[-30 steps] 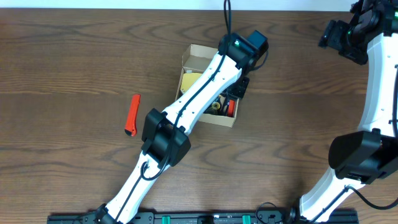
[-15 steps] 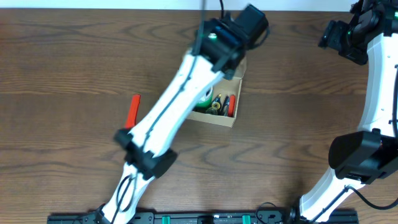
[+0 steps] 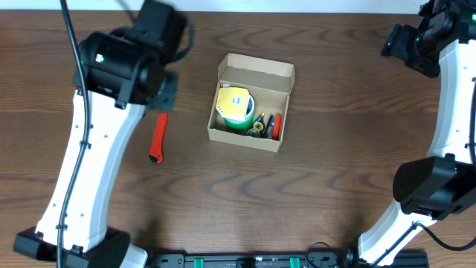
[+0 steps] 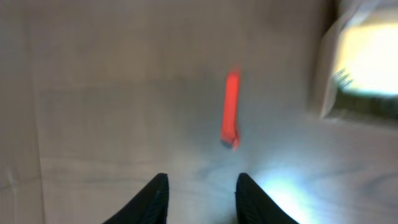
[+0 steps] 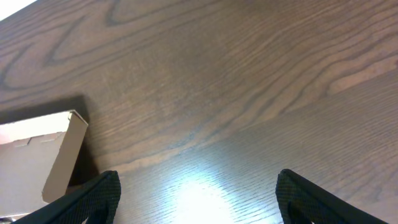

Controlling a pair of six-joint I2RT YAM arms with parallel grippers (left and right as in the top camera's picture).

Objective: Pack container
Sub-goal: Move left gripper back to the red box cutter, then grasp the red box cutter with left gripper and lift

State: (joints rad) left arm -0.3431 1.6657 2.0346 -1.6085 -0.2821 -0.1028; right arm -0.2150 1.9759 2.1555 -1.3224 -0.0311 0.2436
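Box (image 3: 256, 71) is noted near the centre of the table (image 3: 335, 171) in the overhead view: tan cardboard, with the flap lid stood open along the far edge. Inside, a yellow-and-green round item (image 3: 233, 106) is seen in the left part. A cluster of small slim pieces (image 3: 266, 125), one of them red, is packed against the right wall; what they are cannot be told. Red tool (image 3: 158, 138) is found lying flat on the table to the left of the box, apart from it, its length running roughly front to back. Left arm (image 3: 89, 156) is seen over the upper-left table, with its head just above the tool's far end. In the left wrist view, which is heavily blurred, the left fingers (image 4: 158, 199) are seen spread, with open table in the gap between them. The red tool lies ahead of them without touching, and a pale corner of the box is caught at the right edge. Right arm (image 3: 455, 97) is seen at the far right of the table, well apart from the box. Right fingers (image 5: 93, 199) are spread wide over bare wood with nothing held. One cardboard flap of the box is caught at the left edge of that view.
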